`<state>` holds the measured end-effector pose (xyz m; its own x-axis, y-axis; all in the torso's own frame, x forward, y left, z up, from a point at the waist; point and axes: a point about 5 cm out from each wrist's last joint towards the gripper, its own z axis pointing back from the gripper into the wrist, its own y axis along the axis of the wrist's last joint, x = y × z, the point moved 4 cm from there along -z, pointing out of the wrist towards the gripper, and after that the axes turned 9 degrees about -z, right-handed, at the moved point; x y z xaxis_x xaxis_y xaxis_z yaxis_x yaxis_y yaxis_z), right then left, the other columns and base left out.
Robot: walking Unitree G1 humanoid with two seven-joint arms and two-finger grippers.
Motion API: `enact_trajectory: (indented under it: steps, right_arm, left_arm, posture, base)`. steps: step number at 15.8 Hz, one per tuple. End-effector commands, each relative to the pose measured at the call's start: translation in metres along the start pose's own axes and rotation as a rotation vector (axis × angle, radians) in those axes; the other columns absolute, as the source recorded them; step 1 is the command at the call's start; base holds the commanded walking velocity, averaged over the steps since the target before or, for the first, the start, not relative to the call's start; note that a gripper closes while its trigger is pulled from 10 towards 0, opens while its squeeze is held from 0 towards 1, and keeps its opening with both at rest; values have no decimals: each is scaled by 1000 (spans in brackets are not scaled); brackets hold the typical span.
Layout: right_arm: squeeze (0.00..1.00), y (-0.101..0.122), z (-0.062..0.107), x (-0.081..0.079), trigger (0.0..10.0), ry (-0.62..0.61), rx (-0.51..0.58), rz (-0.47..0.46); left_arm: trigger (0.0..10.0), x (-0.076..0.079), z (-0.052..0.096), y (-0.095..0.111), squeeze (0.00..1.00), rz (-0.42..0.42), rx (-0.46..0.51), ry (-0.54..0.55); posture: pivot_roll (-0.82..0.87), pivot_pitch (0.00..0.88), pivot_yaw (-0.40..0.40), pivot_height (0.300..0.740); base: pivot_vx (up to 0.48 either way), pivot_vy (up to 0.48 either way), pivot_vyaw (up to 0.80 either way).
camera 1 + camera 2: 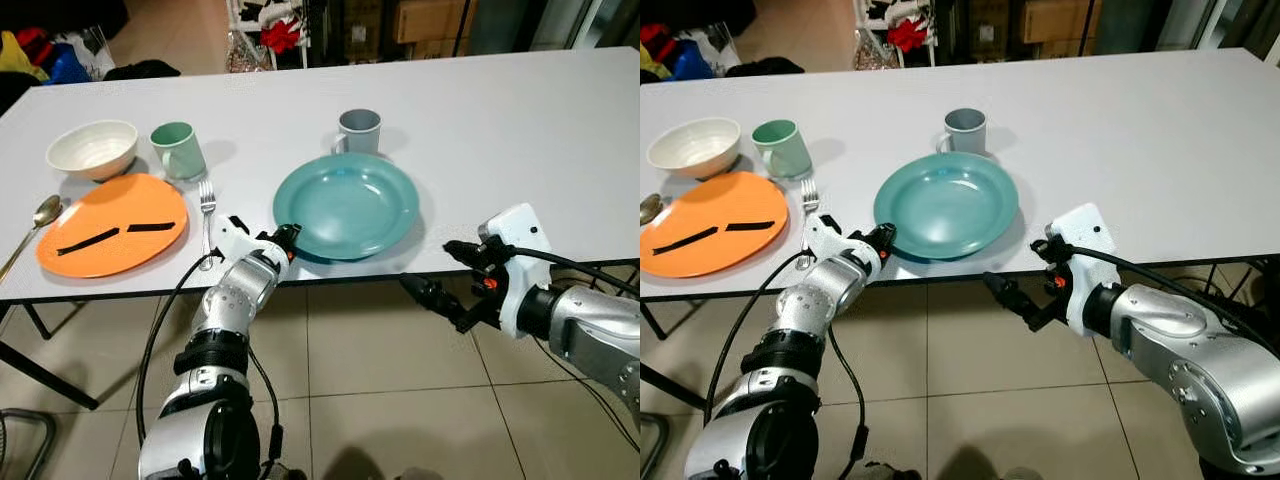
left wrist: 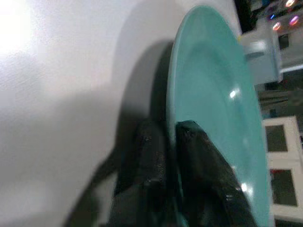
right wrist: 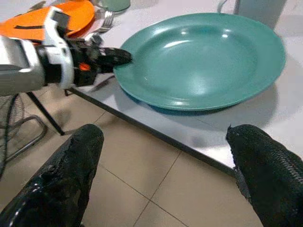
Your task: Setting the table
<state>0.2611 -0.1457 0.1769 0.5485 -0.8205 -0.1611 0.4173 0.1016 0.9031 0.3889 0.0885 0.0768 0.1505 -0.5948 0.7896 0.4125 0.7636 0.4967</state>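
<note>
Two grippers: left gripper point(image 1: 287, 238) clamps teal plate point(image 1: 347, 205) rim, right gripper point(image 1: 440, 283) spread wide beside table point(image 1: 520, 130) edge

plate point(image 1: 346, 205) on table point(image 1: 520, 130) | mug point(image 1: 359, 131) behind | fork point(image 1: 207, 215) left

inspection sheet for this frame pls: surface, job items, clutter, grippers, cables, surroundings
Surface: white table, teal plate near its front edge.
Job's things: teal plate; grey mug behind it; orange plate; fork; green mug; white bowl; spoon.
Clutter: two black strips on the orange plate.
Grippers: left gripper shut on the teal plate's rim; right gripper open, just off the table edge.
Cables: black cables along both arms.
Surroundings: tiled floor; clothes and boxes behind.
</note>
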Motion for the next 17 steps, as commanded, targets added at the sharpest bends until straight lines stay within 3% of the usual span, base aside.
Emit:
enact_trajectory:
  steps: [1,6,10,11,12,13,15,17]
  right_arm:
    - [0,4,0,-7,10000,25,3,14]
    - [0,4,-2,-7,10000,23,-1,7]
    - [0,6,-2,-6,10000,25,12,-8]
    - [0,6,-3,-6,10000,28,12,-10]
    - [0,6,-4,-7,10000,33,11,-12]
    - [0,6,-5,-7,10000,42,10,-11]
    - [0,6,-7,-10,10000,64,12,-11]
    - [0,7,-10,-14,10000,84,22,-11]
  left_arm:
    - [10000,8,-4,-25,1000,-19,-84,-3]
    - [10000,3,1,-37,1000,-66,-133,-10]
    - [10000,7,28,-12,1000,-72,-24,-119]
    - [10000,6,36,-10,910,-75,-19,-131]
    - [10000,5,44,-9,125,-80,-13,-140]
    - [10000,5,54,-7,0,-98,-1,-152]
    - [10000,10,75,-2,0,-120,37,-193]
    - [10000,22,98,3,0,-245,83,-255]
  posture:
    - [-227,77,107,740]
    - [-222,67,106,740]
    - [-194,25,99,740]
    - [-189,17,97,740]
    - [-185,13,96,740]
    - [-179,8,93,740]
    - [-159,0,89,740]
    - [-144,0,89,740]
  base:
    - [0,0,0]
    - [0,0,0]
    - [0,0,0]
    - [0,0,0]
    - [0,0,0]
    - [0,0,0]
    - [0,0,0]
    - [0,0,0]
